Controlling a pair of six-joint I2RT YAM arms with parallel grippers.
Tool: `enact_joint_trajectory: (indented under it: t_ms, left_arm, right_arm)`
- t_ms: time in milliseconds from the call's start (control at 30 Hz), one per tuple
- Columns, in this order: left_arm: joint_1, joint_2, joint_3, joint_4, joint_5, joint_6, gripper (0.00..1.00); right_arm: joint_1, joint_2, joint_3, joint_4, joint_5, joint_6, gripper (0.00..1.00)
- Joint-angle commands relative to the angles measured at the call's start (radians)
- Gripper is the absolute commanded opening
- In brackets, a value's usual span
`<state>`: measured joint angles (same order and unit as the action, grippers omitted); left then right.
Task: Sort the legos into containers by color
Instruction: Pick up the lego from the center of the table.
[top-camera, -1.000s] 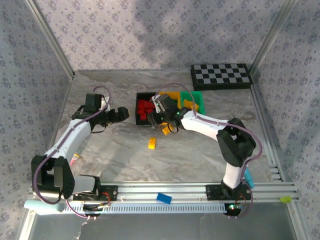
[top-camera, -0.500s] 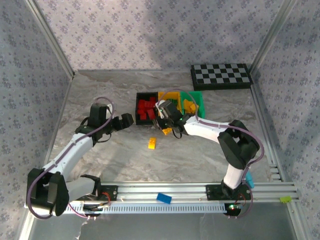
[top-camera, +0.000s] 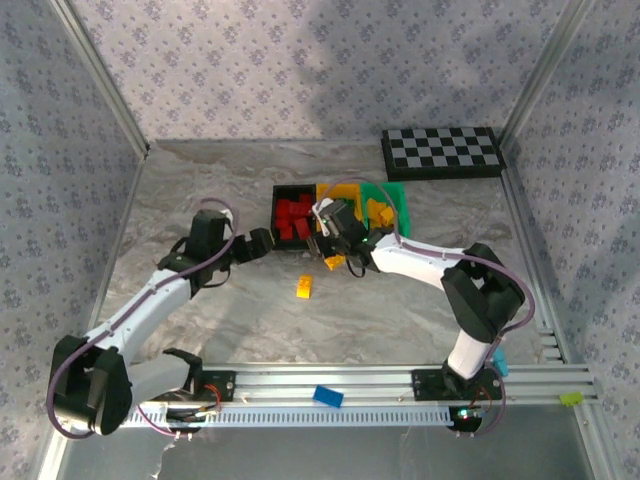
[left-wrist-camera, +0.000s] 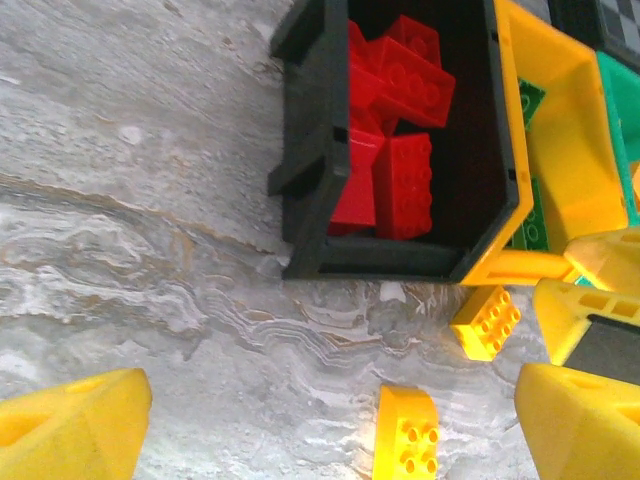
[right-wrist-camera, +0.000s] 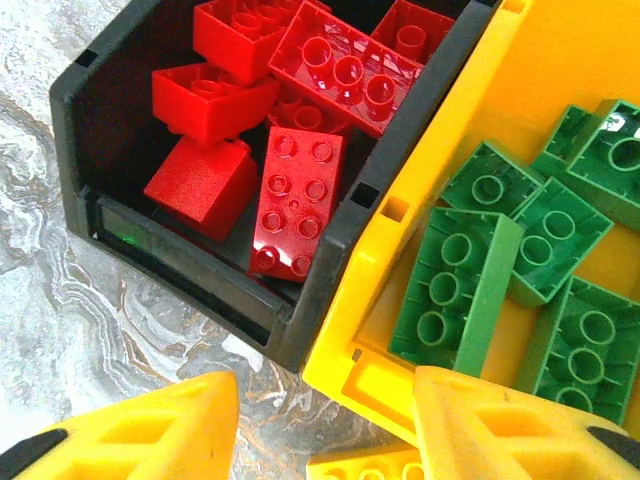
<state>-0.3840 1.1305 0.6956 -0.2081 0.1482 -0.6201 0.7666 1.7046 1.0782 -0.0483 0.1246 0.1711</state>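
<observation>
1. Landmark is the black bin (left-wrist-camera: 310, 170); red bricks (right-wrist-camera: 295, 200) are piled inside it; the yellow bin (right-wrist-camera: 470, 110) joined to its right side holds green bricks (right-wrist-camera: 455, 290); the green bin (top-camera: 397, 200) sits beyond that.
2. Loose on the table (top-camera: 200, 190) are two yellow bricks; the nearer yellow brick (left-wrist-camera: 485, 322) lies studs up, just in front of the black bin's front right corner; the farther yellow brick (left-wrist-camera: 407, 432) lies a little further out in front.
3. Your left gripper (top-camera: 262, 243) hovers just off the black bin's front left corner; jaws spread wide, nothing between them.
4. Your right gripper (right-wrist-camera: 325, 390) hangs over the black bin's front right corner; jaws partly apart, nothing visibly clamped; the nearer yellow brick lies low between its fingers.
5. Handling, by judgement: the bricks look light, rigid and glossy; they won't crush, but may skid on the table or twist out of a corner pinch; take one across its flat long sides, low on the body, not on the studs.
6. In the way: the bin's front wall stands close to the nearer brick, leaving one finger little room; both grippers crowd that spot; likely safer to give the left gripper the farther brick.
7. Leave alone: the checkerboard (top-camera: 442, 152), well behind and right of the black bin; the blue brick (top-camera: 327, 396), far in front of it.
</observation>
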Motion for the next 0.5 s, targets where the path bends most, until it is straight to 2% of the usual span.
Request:
enact_joint_trajectory:
  t_ms: [0,333,467]
  left_arm:
    - [-0.054,0.027,-0.026,0.051,-0.064,-0.031,0.93]
    - [-0.251,0.14,-0.067,0.148,-0.129,-0.102,0.92]
    - [-0.324,0.213,-0.029,0.122,-0.152,-0.091,0.92]
  right_arm:
    - [0.007,-0.046,-0.028,-0.024,0.011,0.029,0.51]
    - [0.008,-0.058,-0.079,-0.02,0.014,0.065,0.51]
    - [0.002,-0.059,-0.082,-0.013,0.009,0.067,0.51]
